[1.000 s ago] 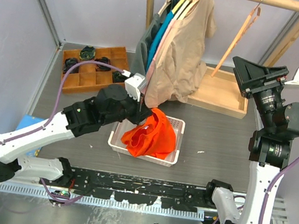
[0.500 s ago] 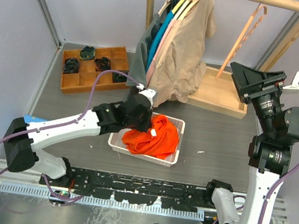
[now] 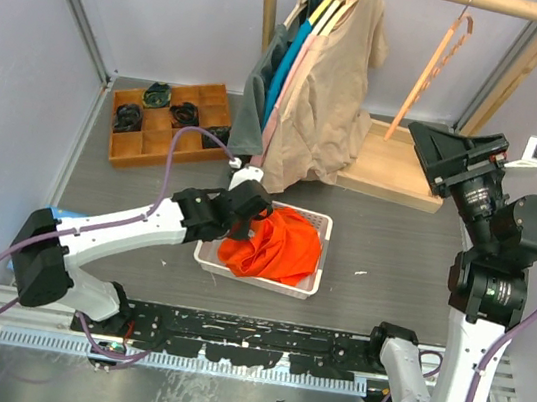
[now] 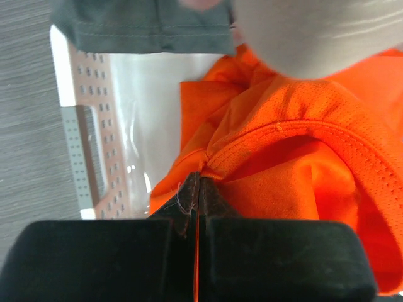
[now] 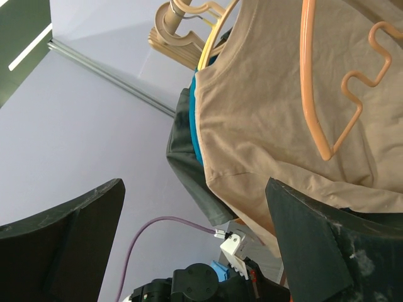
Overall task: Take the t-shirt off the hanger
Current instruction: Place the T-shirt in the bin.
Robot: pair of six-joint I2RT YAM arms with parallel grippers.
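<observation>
Sagging in the mid-tabletop basket [image 3: 259, 279], the orange t-shirt [image 3: 280, 248], seemingly light and limp, is being pinched at a stitched edge by the left gripper [image 4: 196, 184]; farther back, the right gripper [image 3: 427, 156] is being held spread near the bare hanger [image 3: 423, 83].

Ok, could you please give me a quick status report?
Left gripper shut on orange t-shirt, low over white basket. Right gripper open, raised by bare hanger. T-shirt off hanger, bunched in basket. Hung shirts close by.
</observation>
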